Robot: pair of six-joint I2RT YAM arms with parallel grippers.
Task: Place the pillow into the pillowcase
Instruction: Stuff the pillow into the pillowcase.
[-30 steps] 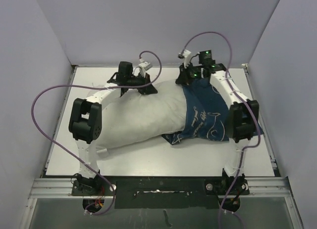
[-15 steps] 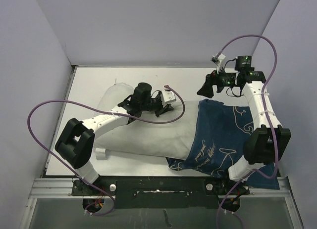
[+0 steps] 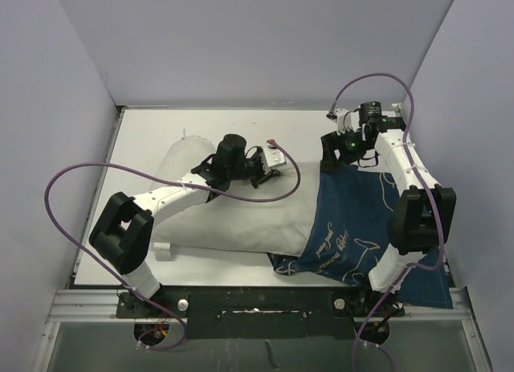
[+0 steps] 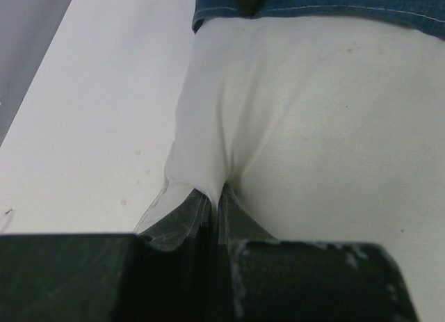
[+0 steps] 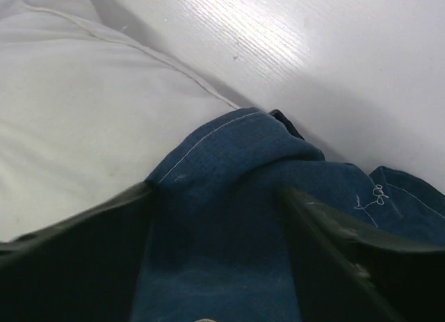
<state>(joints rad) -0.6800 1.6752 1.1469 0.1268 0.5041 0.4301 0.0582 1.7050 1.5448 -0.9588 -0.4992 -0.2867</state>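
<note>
The left fingers (image 4: 243, 221) are clamped on a fold of the pillow (image 4: 313, 127); the right fingers (image 5: 348, 249) stand apart around the pillowcase (image 5: 229, 218) hem.

The left gripper (image 4: 215, 199) pinches a fold of the pillow (image 4: 313, 127); the pillowcase (image 4: 361, 2) covers the pillow's far end, table (image 4: 90, 113) alongside

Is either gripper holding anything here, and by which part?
The left gripper is shut on the pillow, pinching a fold of its fabric near the far edge. The right gripper stands open astride the pillowcase hem, gripping nothing.
</note>
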